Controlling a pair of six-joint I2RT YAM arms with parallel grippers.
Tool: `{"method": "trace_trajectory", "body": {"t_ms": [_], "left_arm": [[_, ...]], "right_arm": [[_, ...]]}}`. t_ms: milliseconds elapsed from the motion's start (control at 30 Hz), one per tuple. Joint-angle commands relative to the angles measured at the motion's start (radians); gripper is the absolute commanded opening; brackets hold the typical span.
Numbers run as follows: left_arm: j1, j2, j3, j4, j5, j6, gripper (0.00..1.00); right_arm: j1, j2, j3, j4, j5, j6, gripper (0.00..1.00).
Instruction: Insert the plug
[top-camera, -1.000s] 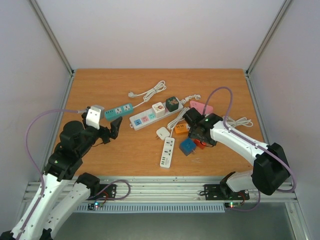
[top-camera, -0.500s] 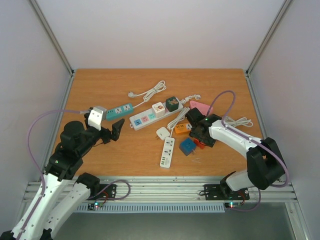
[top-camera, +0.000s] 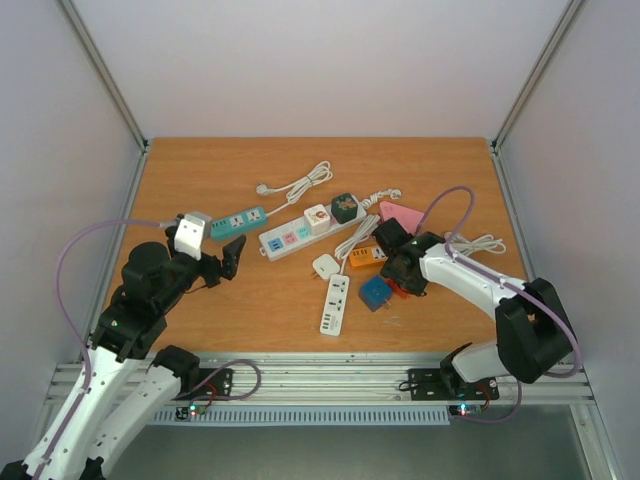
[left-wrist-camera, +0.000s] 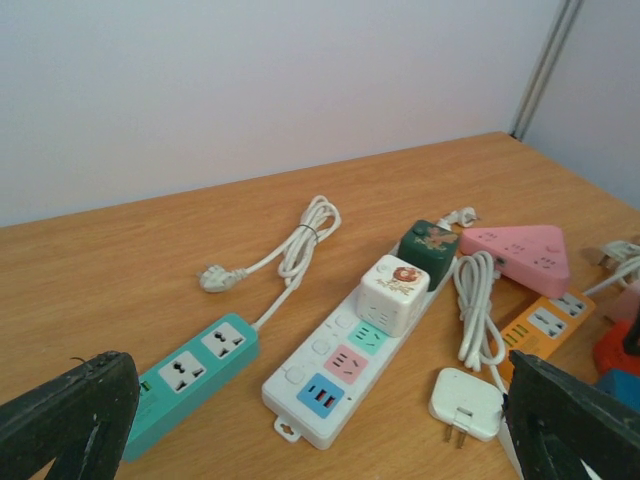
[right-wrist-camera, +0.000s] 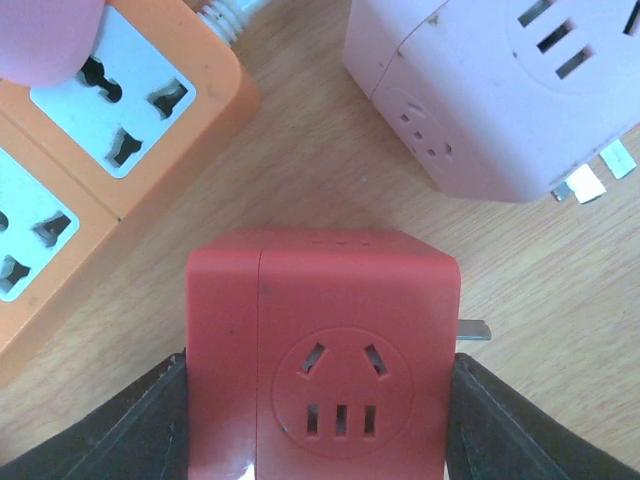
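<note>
Wooden surface (top-camera: 200, 170) carries scattered power strips and cube adapters in the top view. The left gripper (top-camera: 222, 262) hangs near the teal power strip (top-camera: 238, 221). The right gripper (top-camera: 397, 275) is down at the red cube plug (top-camera: 404, 290), between the orange power strip (top-camera: 367, 256) and the blue cube (top-camera: 375, 293). From the left wrist, its fingers (left-wrist-camera: 70, 420) stand wide apart, holding nothing. From the right wrist, both fingers (right-wrist-camera: 140, 430) press the red cube plug's sides, clamped on it as it lies on the wood.
</note>
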Motion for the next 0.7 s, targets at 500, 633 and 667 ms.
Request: {"method": "trace_trajectory", "body": {"t_ms": [500, 633, 667], "left_arm": [[0.005, 0.127, 0.141, -0.053, 0.227, -0.323, 0.94], [0.005, 0.176, 0.16, -0.055, 0.325, -0.483, 0.92], [0.005, 0.175, 0.141, -0.026, 0.351, -0.531, 0.92]], "right_arm": [[0.061, -0.37, 0.026, 0.409, -0.553, -0.204, 0.53], [0.141, -0.378, 0.033, 0.594, -0.638, -0.204, 0.53], [0.163, -0.373, 0.032, 0.643, -0.654, -0.195, 0.53]]}}
